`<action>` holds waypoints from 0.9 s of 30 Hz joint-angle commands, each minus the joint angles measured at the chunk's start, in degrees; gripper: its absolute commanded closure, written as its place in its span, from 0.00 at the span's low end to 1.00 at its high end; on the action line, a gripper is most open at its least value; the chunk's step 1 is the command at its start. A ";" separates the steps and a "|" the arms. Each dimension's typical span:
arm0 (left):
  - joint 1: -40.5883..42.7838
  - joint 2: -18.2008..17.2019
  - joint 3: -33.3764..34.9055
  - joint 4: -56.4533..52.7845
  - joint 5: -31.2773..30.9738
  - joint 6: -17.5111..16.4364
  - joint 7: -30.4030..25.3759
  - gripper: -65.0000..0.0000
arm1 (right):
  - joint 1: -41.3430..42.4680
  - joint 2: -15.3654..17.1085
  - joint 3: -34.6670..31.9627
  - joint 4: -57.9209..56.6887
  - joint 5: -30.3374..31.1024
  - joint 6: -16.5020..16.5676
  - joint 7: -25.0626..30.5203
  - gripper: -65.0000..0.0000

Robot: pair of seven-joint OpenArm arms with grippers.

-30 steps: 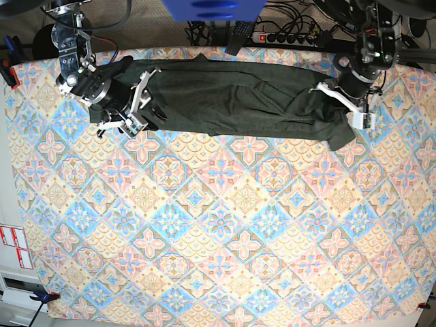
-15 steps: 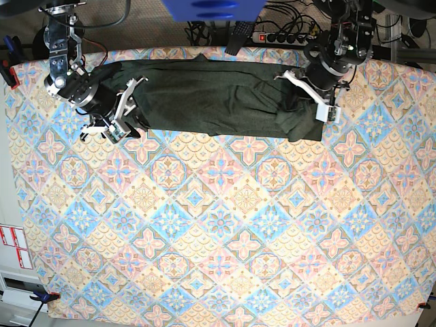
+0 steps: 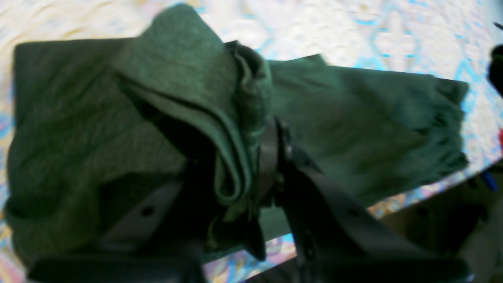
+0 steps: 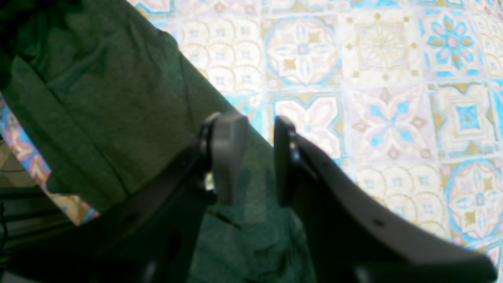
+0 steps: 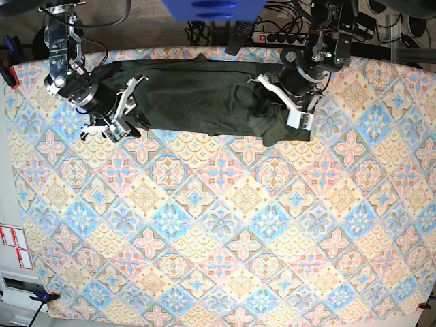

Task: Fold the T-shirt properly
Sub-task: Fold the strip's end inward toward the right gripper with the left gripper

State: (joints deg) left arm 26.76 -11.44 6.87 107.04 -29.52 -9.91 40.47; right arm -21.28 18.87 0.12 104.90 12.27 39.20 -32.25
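Since the earlier frames the left gripper (image 5: 285, 102) has travelled inward along the far edge of the table, dragging the shirt's end with it, so the T-shirt (image 5: 197, 95) is now shorter and doubled over at its three o'clock end. It lies as a long dark band at twelve o'clock on the patterned tablecloth (image 5: 218, 225), close to the far edge. From the left wrist view that gripper (image 3: 251, 165) is pinched tight on a bunched fold of the T-shirt (image 3: 188, 90). At nine o'clock the right gripper (image 5: 119, 112) sits over the other end, its jaws (image 4: 255, 157) a little apart with cloth beneath them; whether they grip it I cannot tell. Beside the table, a power strip (image 5: 289, 37) and tangled cables lie at eight o'clock.
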 commanded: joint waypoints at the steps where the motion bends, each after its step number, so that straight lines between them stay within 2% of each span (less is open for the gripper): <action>1: 0.18 -0.12 0.73 0.87 -0.59 -0.51 -1.13 1.00 | 0.22 0.51 0.36 1.08 0.96 0.14 1.44 0.76; 10: 0.62 -0.29 2.75 0.87 -0.59 -0.51 -1.13 1.00 | 0.13 0.51 0.36 1.25 0.96 0.14 1.44 0.76; 13: 0.71 -0.47 2.75 0.87 -0.59 -0.51 -1.04 0.86 | 0.13 0.51 0.36 1.25 0.96 0.14 1.44 0.76; 19: 2.29 -0.56 2.66 3.07 -0.94 -0.51 -1.04 0.44 | 0.13 0.51 0.28 1.25 0.96 0.14 1.44 0.76; 21: 3.35 -0.73 2.58 5.97 -1.12 -0.51 -1.04 0.34 | 0.13 0.51 0.36 1.25 0.96 0.14 1.52 0.76; 24: 4.23 -3.20 2.49 10.19 -1.30 -0.51 -1.13 0.25 | 0.13 0.51 0.36 1.25 0.96 0.14 1.52 0.76; 27: 3.96 -5.39 2.40 10.27 -1.12 -0.51 -1.22 0.23 | 0.13 0.51 0.36 1.16 0.96 0.14 1.52 0.76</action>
State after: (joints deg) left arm 30.41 -16.53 9.50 116.51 -30.13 -10.04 40.05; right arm -21.32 18.90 0.12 105.01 12.25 39.18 -32.23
